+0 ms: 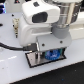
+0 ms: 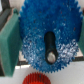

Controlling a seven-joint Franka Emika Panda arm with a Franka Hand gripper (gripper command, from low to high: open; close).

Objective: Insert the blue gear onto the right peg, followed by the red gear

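Wrist view: pincer (image 2: 46,37) grasping the blue gear (image 2: 35,35); red gear (image 2: 36,79) lies just beside it.

Arm bent low, hand (image 1: 48,54) pointing down, fingers (image 2: 7,37) spread.

Shiny plastic gears, a smooth white robot arm

The blue gear (image 2: 42,37) looks like hard plastic with a sparkly, grainy top. The red gear (image 2: 34,79) looks like plastic too. The peg (image 2: 50,49) is dark and dull. The arm (image 1: 42,22) has a smooth, shiny white shell. The table (image 1: 12,67) is smooth and white. The plate (image 1: 34,60) has a black edge.
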